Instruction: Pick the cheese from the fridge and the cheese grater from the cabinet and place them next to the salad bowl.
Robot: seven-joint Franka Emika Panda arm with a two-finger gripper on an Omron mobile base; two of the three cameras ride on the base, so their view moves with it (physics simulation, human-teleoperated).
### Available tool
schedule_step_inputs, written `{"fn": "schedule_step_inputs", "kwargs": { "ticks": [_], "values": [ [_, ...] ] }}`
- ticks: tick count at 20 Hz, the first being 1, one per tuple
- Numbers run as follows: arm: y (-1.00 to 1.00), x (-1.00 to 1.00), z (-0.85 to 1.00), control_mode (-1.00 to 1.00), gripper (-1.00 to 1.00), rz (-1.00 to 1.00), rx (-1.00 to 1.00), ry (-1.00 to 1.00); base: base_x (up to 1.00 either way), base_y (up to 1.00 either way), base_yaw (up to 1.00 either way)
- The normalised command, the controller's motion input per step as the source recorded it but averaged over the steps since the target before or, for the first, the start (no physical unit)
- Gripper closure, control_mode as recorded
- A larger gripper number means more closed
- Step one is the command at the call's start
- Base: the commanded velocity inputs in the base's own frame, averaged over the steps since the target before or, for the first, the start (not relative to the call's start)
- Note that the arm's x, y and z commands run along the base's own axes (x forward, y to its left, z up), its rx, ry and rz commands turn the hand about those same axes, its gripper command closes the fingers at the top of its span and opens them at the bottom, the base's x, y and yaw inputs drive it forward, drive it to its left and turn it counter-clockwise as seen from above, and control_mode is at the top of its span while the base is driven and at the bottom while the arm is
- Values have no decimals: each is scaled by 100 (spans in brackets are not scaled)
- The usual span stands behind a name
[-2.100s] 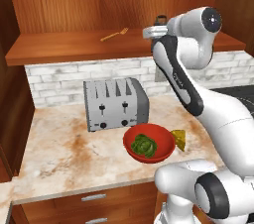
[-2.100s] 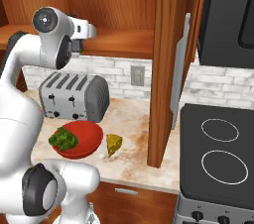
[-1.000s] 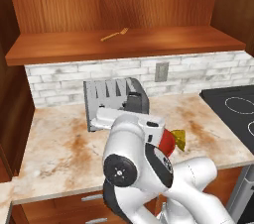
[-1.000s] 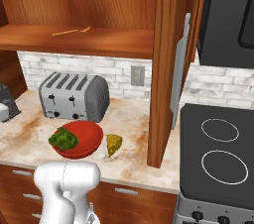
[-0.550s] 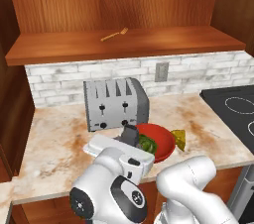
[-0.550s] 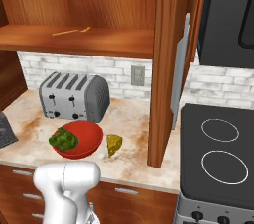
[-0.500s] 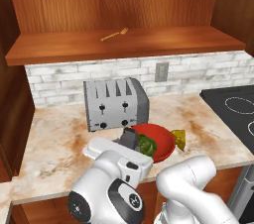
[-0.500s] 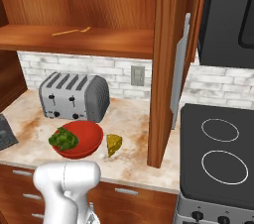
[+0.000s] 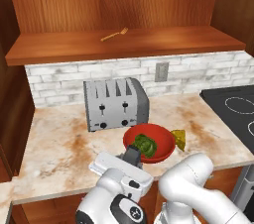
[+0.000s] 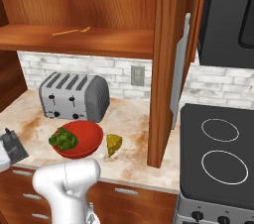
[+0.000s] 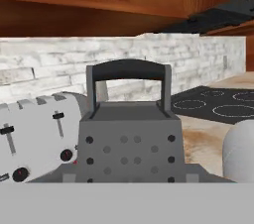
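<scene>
One item, the cheese (image 9: pixel 178 138), already sits beside the salad bowl (image 9: pixel 163 143). Gripper (image 9: pixel 130 160) clasps the grater (image 11: pixel 130 139), jaws partly closed; next, lowering it onto the counter (image 9: pixel 59 141) near the bowl.

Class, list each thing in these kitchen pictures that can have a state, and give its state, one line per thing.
Grater: upright, held in the claw, low by the bowl.
Bowl: on the counter, holding lettuce.
Cheese: on the counter beside the bowl.
Toaster: slots empty.
Fork: lying on the cabinet shelf.
Cabinet: door open.
</scene>
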Motion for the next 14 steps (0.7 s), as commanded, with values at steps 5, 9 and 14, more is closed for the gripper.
{"fn": "schedule_step_inputs", "kwargs": {
  "ticks": [5,9,14],
  "values": [
    [-10,2,-3,-100,100,11,-1,-2,0,0,0],
    [0,19,0,-100,100,7,-6,-10,0,0,0],
    [0,40,-1,-100,100,2,-2,-3,0,0,0]
  ]
}}
